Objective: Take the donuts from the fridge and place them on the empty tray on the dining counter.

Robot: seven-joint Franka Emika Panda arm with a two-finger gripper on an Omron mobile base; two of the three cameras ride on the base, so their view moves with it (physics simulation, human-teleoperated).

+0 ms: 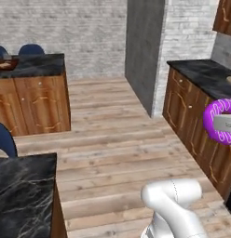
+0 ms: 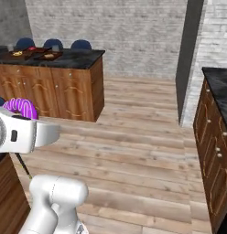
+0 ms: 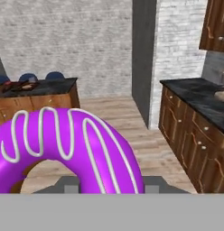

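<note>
Purple-iced ring donut (image 3: 73,144), white zigzag drizzle, seemingly clamped upright in gripper (image 3: 111,187)

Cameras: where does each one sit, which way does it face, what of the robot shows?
Left base view: behind the arm on its left, facing down the wood floor; white arm at lower right, purple donut in the tool at right edge.
Right base view: behind on the right; arm at lower left, dining counter ahead.
Hand view: on the hand, looking past the donut.
All three share the donut, the dining counter and the grey pillar.
</note>
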